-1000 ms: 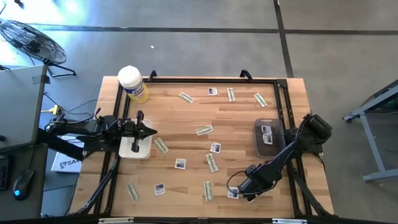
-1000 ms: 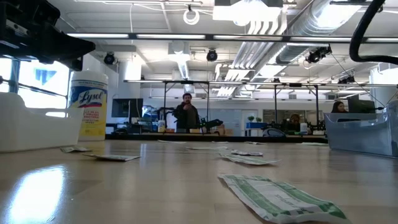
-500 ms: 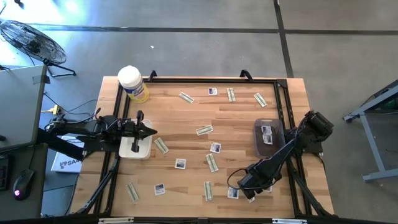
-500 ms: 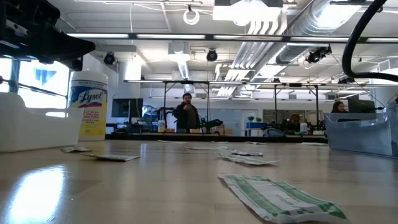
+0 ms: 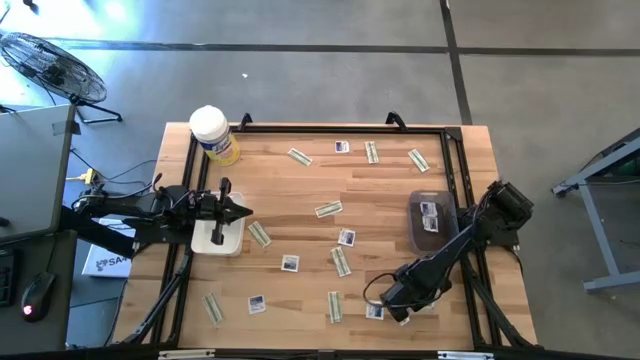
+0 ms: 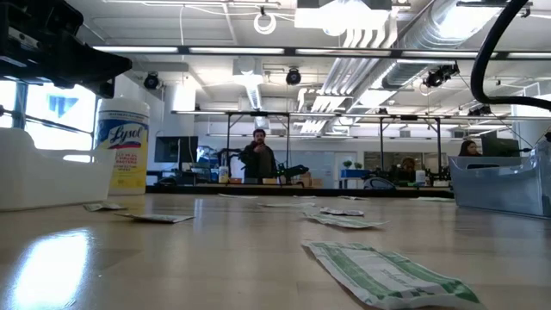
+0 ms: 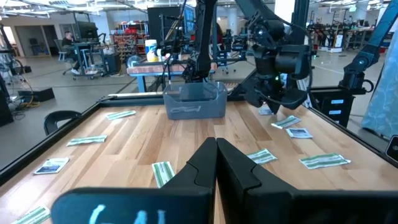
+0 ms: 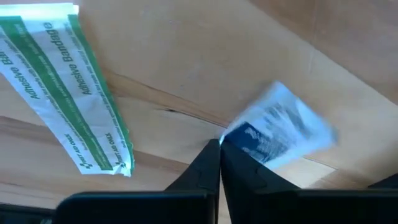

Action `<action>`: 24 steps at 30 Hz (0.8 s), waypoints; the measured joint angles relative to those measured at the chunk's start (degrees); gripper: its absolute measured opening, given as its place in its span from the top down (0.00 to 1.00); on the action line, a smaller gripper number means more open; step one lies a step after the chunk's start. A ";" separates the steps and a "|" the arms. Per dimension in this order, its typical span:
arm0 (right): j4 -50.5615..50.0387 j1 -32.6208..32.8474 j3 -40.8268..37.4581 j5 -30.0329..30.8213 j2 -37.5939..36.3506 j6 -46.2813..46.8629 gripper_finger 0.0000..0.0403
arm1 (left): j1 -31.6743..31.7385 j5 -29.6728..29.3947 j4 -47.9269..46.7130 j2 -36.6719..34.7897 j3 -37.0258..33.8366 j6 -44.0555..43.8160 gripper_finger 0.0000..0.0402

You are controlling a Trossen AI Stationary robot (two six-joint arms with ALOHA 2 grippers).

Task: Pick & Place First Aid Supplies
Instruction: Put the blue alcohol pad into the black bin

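Several white square packets with blue print and pale green strips lie flat over the wooden table (image 5: 320, 180). My right gripper (image 5: 385, 300) is at the near right, shut on one white square packet (image 5: 374, 311), which also shows in the right wrist view (image 8: 280, 127). A green-striped strip (image 8: 68, 87) lies flat beside it. My left gripper (image 5: 240, 211) is shut and empty, hovering at the table's left over a white tray (image 5: 218, 238); its shut fingers show in the left wrist view (image 7: 216, 149). My right gripper pinches the white square packet by one corner (image 8: 231, 138) between its two fingertips, coming from above and slanting toward the table's left. The packet sticks out past the fingertips, tilted. Whether its far end rests on the table cannot be told.
A grey bin (image 5: 428, 222) with two white packets in it stands at the right. A yellow canister with a white lid (image 5: 213, 135) stands at the far left corner. A black frame rail (image 5: 320, 128) runs along the table's edges. A strip (image 6: 387, 275) lies near the low camera.
My right arm has shifted a little over the near right of the table, its gripper staying by the white square packet. My left arm has kept still.
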 joint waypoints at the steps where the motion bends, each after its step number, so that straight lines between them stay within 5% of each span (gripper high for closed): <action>1: -1.14 0.04 1.11 0.84 0.11 -0.02 1.00 | -0.02 0.00 0.00 0.01 0.00 0.00 1.00; 11: -16.45 -0.54 16.98 4.01 0.01 -2.48 1.00 | -0.02 0.00 0.00 0.00 0.00 -0.01 1.00; 19: -39.66 -3.69 32.90 13.15 -0.19 -9.17 1.00 | -0.02 0.00 -0.02 -0.01 0.00 -0.01 1.00; 24: -47.94 -8.20 33.12 16.63 -3.20 -13.92 1.00 | -0.02 0.00 0.00 0.01 0.00 0.00 1.00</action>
